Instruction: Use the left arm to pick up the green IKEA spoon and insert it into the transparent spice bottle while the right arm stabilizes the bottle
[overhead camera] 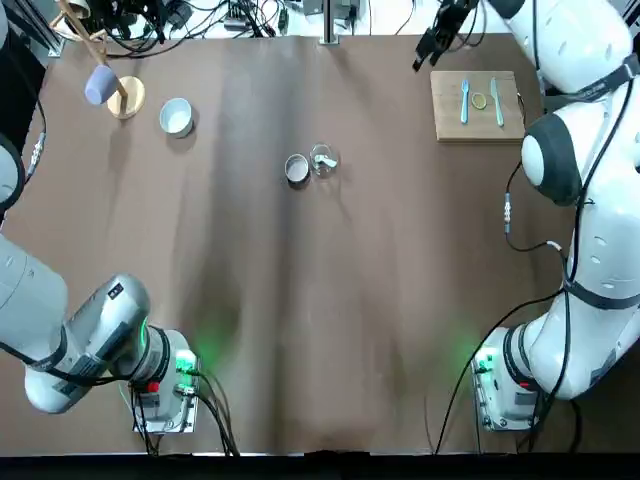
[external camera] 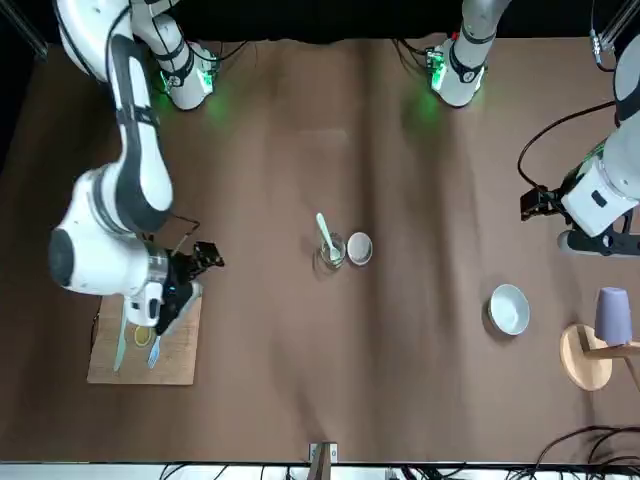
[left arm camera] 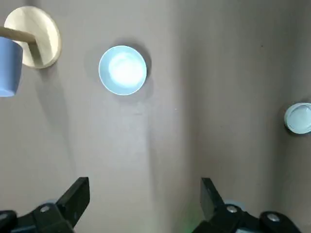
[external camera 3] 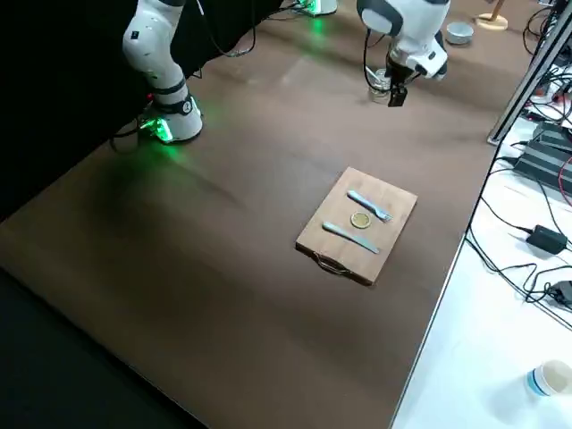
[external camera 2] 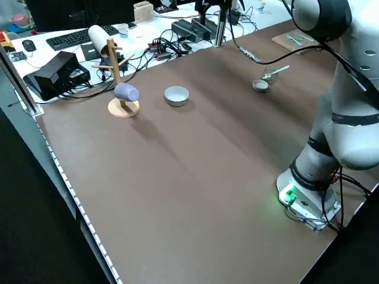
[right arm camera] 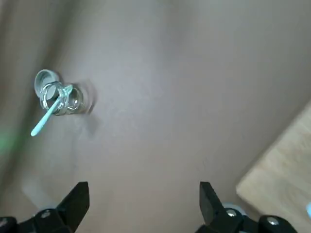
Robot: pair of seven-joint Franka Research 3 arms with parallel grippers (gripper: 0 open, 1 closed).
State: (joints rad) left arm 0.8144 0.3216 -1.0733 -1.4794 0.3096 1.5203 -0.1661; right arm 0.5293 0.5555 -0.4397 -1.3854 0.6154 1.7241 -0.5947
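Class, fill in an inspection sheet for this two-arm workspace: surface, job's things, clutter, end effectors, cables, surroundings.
Surface: brown table, flat.
Job's things: green IKEA spoon stands in the transparent spice bottle, handle leaning out.
Clutter: grey lid beside bottle; white bowl; mug stand with purple mug; wooden board with cutlery.
End effectors: left end effector open, empty, over the table near the bowl; right end effector open, empty, away from bottle.
Cables: black bundles along far edge.
Surroundings: keyboard, electronics on side bench.
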